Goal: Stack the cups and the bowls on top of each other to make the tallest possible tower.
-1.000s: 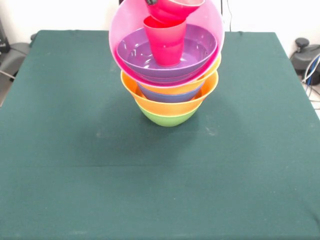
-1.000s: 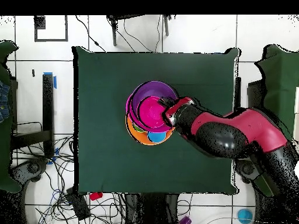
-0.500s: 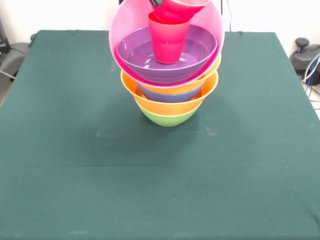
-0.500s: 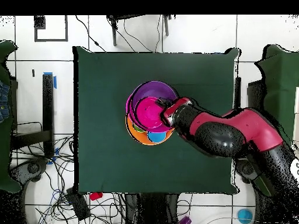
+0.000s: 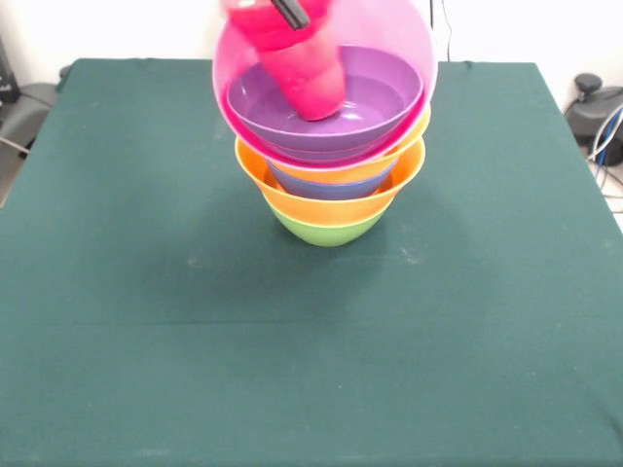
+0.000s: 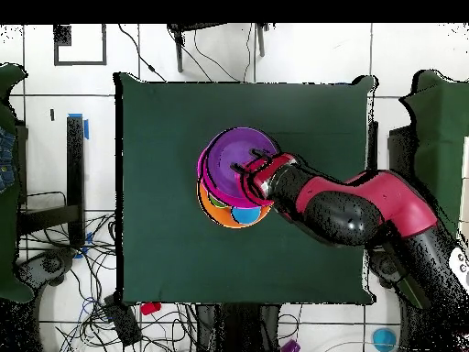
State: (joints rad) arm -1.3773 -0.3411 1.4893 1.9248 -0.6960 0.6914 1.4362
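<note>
Glossy plastic tower (image 5: 331,185) at table (image 5: 146,321) centre: rounded green base bowl (image 5: 327,232), flared orange rims, translucent pink bowl (image 5: 389,58) cradling shallow purple bowl (image 5: 380,102). Tapered red cup (image 5: 307,73), tilted, blurred, inside purple bowl toward 12 o'clock. Gripper (image 5: 290,12) at cup's rim; finger spread cannot be told.

Bright, even indoor light. Soft glare glints inside the purple bowl (image 5: 326,102). The red cup (image 5: 302,68) is motion-blurred. A faint shadow dims the green tabletop (image 5: 146,292) beside the tower (image 5: 331,199).
</note>
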